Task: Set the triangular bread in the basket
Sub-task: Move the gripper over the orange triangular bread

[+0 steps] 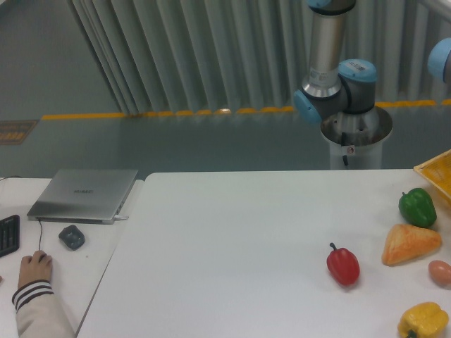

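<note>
Grey ribbed curtains and a floor with a yellow stripe lie behind a white table point(232, 239), beyond which the silver-and-blue robot arm point(331, 77) rises on its pedestal; only the base and lower joints show, and the pincer is out of frame, so its state is not visible. Toward the table's right side sits the golden-orange wedge-shaped triangular bread point(411, 244), lying flat on the surface, just below a green bell pepper point(417, 207) and just above and left of a small brownish egg point(440, 272). A red bell pepper point(343, 265) stands to the left of the bread, apart from it, and a yellow bell pepper point(423, 321) sits at the lower right edge. One corner of the yellow-orange lattice-sided basket point(437, 172) pokes in at the right edge, above the green pepper. On a separate desk to the left are a closed silver laptop point(84, 194), a dark grey object point(71, 236), part of a black keyboard point(7, 235), and a person's hand point(33, 269) in a striped cuff.
</note>
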Robot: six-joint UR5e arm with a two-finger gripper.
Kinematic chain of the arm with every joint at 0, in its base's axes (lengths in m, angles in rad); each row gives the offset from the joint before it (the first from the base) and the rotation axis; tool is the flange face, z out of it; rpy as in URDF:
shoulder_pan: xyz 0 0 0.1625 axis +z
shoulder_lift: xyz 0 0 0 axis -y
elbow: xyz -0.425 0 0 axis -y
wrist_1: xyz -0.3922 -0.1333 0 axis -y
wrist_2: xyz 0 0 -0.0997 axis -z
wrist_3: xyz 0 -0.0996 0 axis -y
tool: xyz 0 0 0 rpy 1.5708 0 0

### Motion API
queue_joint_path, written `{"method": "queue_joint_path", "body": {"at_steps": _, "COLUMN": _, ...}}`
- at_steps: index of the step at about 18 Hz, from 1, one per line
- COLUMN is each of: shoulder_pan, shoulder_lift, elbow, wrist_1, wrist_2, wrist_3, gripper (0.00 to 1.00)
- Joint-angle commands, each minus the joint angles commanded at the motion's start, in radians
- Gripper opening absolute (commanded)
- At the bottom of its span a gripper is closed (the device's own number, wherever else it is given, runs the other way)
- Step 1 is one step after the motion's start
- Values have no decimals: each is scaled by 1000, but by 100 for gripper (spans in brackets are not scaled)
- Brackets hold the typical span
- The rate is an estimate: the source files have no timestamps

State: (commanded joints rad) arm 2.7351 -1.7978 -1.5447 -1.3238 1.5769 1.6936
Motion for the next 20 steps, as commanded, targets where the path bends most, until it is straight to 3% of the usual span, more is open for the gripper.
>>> {"method": "queue_joint_path", "body": {"at_steps": 13, "shoulder_pan": -29, "shoulder_lift": 26, "elbow": -28, "wrist_1": 3, "wrist_2": -18, "wrist_3": -17, "gripper": 100}}
{"method": "queue_joint_path", "body": {"at_steps": 17, "shoulder_pan": -55, "shoulder_lift": 23, "elbow": -29, "wrist_1": 6, "wrist_2": -21, "wrist_3": -124, "gripper": 100}}
{"method": "queue_joint_path", "body": {"at_steps": 20, "shoulder_pan": -110, "shoulder_lift": 9, "elbow": -25, "wrist_1": 52, "wrist_2": -20, "wrist_3": -262, "gripper": 100}}
